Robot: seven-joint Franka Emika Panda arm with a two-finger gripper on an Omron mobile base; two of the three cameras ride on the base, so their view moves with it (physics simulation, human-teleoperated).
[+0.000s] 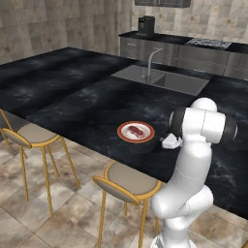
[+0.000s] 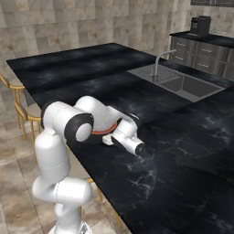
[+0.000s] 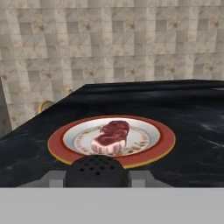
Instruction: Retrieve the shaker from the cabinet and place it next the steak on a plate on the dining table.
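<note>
Here the black marble bench [image 1: 72, 92] spreads under beige tiled walls. Ahead of the jaws, a round red-rimmed plate [image 3: 165, 139] carries the steak [image 3: 111, 136]. The jaws pinch the perforated black shaker [image 3: 97, 172].

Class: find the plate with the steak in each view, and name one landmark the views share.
Left base view: plate at centre, near the dining table edge.
Right base view: plate's rim peeks from behind the arm.
Hand view: plate at centre, beyond the shaker.
Shared landmark: the table's near edge.
</note>
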